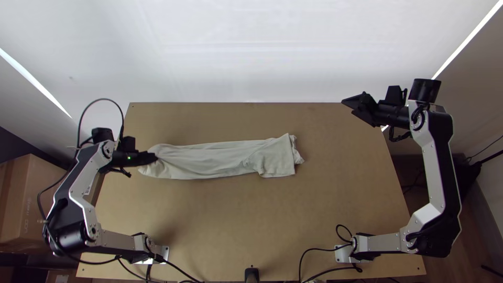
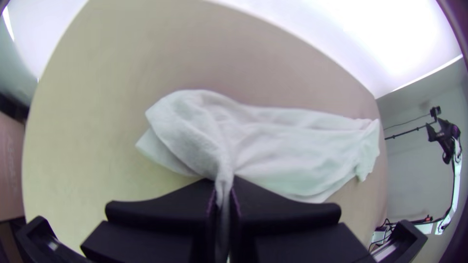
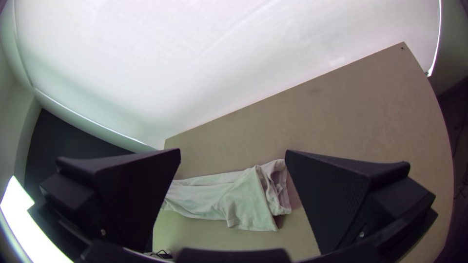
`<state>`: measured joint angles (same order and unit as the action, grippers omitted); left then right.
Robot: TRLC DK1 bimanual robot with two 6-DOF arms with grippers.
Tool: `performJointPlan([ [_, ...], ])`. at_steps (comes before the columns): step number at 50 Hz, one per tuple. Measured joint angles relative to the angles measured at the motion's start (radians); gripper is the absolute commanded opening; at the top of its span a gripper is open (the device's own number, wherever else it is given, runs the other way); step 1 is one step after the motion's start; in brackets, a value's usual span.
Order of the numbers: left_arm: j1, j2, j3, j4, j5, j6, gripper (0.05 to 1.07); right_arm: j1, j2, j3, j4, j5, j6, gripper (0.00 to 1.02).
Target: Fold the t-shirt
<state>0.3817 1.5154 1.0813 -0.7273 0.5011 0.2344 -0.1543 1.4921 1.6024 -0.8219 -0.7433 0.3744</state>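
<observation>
Left gripper: the fingers of the left gripper [image 1: 155,157] are closed on a narrow, gathered pinch of cloth near one end of the strip.
Right gripper: the right gripper [image 1: 347,106] has its fingers wide apart with nothing between them, raised near the table's far right corner.
T-shirt: the pale t-shirt [image 1: 209,160] lies on the table as a long, narrow, wrinkled strip; it runs rightward from the left fingers, ending well short of the right ones in layered, turned-over cloth.
Surface: the light wooden table [image 1: 209,220] is flat and matt, stretching under the shirt and on toward the arms' bases, nearer than both pairs of fingers.
Backdrop: a bright white sheet or wall [image 1: 251,52] stands beyond both pairs of fingers, along the table's far edge.
Side wall: a grey wall [image 1: 479,78] stands to the right of the right fingers.
Box: a brown cardboard box [image 1: 31,204] sits left of the left fingers, beside the table.
Cables: black cables [image 1: 314,249] loop at the near edge, well apart from either fingers.
</observation>
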Motion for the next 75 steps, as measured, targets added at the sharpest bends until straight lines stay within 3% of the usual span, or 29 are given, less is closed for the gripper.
performJointPlan([
  [14, -0.309, -0.119, 0.23, -0.05, 0.006, -0.176, 0.08, 0.016, 0.0, -0.013, 0.002, 0.019, 0.0, 0.99],
  [24, -0.515, -0.052, 0.341, -0.057, -0.04, -0.296, 0.08, 0.017, 0.0, -0.038, 0.006, 0.029, 0.0, 0.99],
  [35, -0.701, 0.082, 0.47, -0.056, -0.105, -0.343, 0.08, 0.017, -0.009, -0.071, 0.006, 0.054, -0.005, 0.99],
  [75, -1.038, 0.619, 0.997, -0.071, -0.175, -0.426, 0.08, 0.016, -0.069, -0.19, 0.023, 0.108, -0.009, 0.99],
])
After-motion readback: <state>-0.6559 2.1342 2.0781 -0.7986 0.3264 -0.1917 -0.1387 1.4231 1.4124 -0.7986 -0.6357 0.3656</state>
